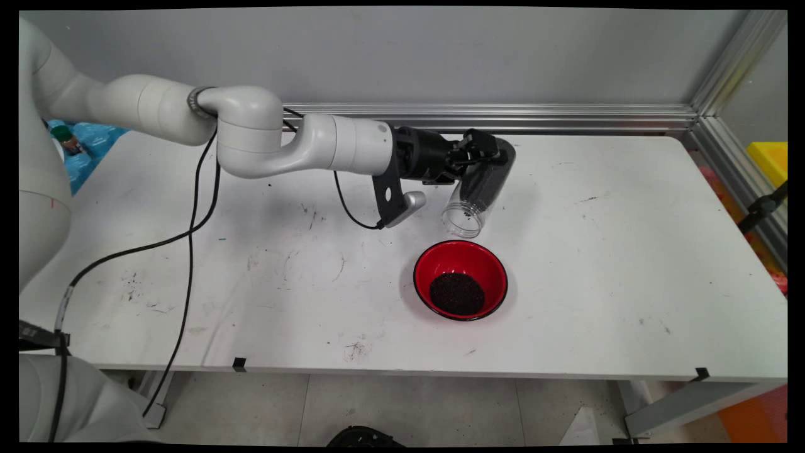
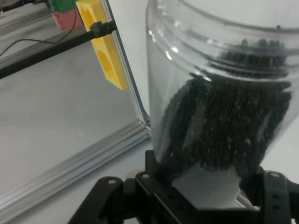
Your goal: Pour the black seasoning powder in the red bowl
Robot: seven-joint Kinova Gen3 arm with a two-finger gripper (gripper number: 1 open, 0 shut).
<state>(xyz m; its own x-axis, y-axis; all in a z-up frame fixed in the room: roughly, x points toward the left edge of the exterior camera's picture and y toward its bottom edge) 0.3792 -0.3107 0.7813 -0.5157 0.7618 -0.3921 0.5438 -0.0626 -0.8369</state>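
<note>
Main view shows the pincer (image 1: 479,151) clamped on a tilted clear jar (image 1: 481,189) of dark grains above the red bowl (image 1: 460,279) at frame centre.

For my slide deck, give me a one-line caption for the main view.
Tool tilts a clear jar of dark grains, mouth down, above a red bowl.

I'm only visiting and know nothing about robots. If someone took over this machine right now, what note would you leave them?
Gripper: shut on the clear plastic jar, held above the table and tilted, open mouth down toward the bowl.
Jar: still holds dark grains.
Red bowl with black rim: on the white table, just nearer the camera than the jar's mouth, with a pile of dark grains inside.
</note>
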